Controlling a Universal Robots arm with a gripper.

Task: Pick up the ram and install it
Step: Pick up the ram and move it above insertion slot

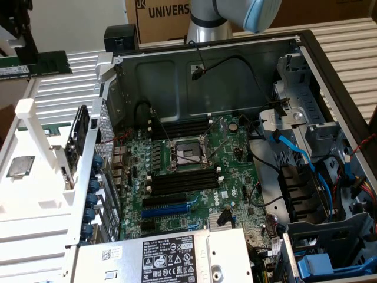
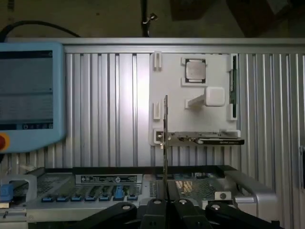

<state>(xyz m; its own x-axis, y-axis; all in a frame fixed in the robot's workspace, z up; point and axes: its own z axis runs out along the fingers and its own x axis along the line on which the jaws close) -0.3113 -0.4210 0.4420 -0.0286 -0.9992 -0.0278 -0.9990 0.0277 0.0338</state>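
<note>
The ram (image 1: 41, 63), a thin dark-green stick with a pale label strip, hangs in the air at the exterior view's far left, beyond the open computer case. My gripper (image 1: 16, 54) is shut on it from above. In the wrist view the ram (image 2: 165, 138) shows edge-on as a thin line rising from between my closed fingers (image 2: 156, 210). The green motherboard (image 1: 235, 177) lies inside the case, with long black slots (image 1: 182, 180) below the processor socket (image 1: 188, 154) and more black slots (image 1: 179, 128) above it.
A white holder tray (image 1: 35, 194) with a loose processor chip (image 1: 19, 167) sits left of the case; an expansion card (image 1: 79, 138) stands at its edge. The case holds a power supply (image 1: 171, 256), blue cables (image 1: 300, 156) and drive cages. A teach pendant (image 2: 28, 95) lies on the ribbed table.
</note>
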